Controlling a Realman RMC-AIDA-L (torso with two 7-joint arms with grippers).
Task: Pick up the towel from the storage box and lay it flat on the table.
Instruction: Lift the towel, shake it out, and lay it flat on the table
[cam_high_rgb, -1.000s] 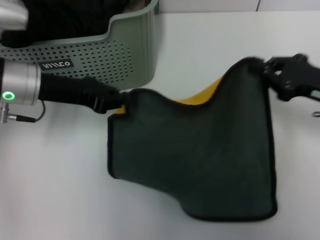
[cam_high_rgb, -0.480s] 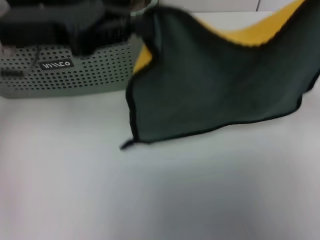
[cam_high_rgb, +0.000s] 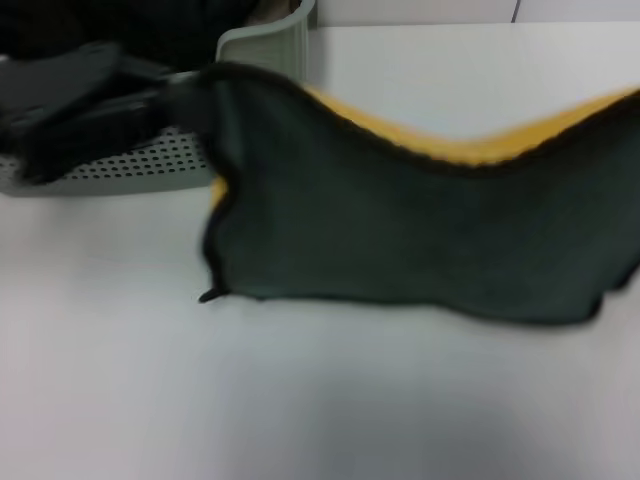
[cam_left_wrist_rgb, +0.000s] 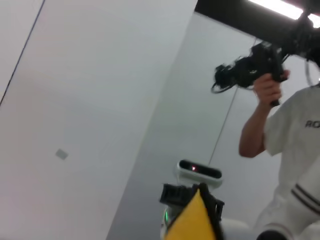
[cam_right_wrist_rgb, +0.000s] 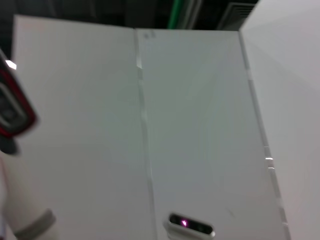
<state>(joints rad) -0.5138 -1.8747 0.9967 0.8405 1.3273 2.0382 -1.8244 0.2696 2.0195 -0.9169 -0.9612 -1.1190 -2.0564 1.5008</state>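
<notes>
The towel (cam_high_rgb: 400, 230) hangs stretched in the air above the table (cam_high_rgb: 300, 400), dark teal face toward me, with the yellow face showing along its top edge. Its lower edge hangs just above or on the tabletop. My left gripper (cam_high_rgb: 192, 96) is shut on the towel's upper left corner, in front of the storage box (cam_high_rgb: 262, 45). The towel's upper right corner runs up past the head view's right edge, where my right gripper holds it out of sight. In the left wrist view a yellow towel tip (cam_left_wrist_rgb: 194, 220) stands before a black gripper (cam_left_wrist_rgb: 187, 196) with a green light.
A black fabric bundle (cam_high_rgb: 150, 25) lies in the storage box at the back left. A person with a camera (cam_left_wrist_rgb: 280, 125) stands beyond the robot in the left wrist view. The right wrist view shows mostly walls and ceiling.
The towel went from held up over the table to lifted higher and stretched wider. My left gripper has moved up and left toward the box, and the right end has moved out past the frame's right edge.
</notes>
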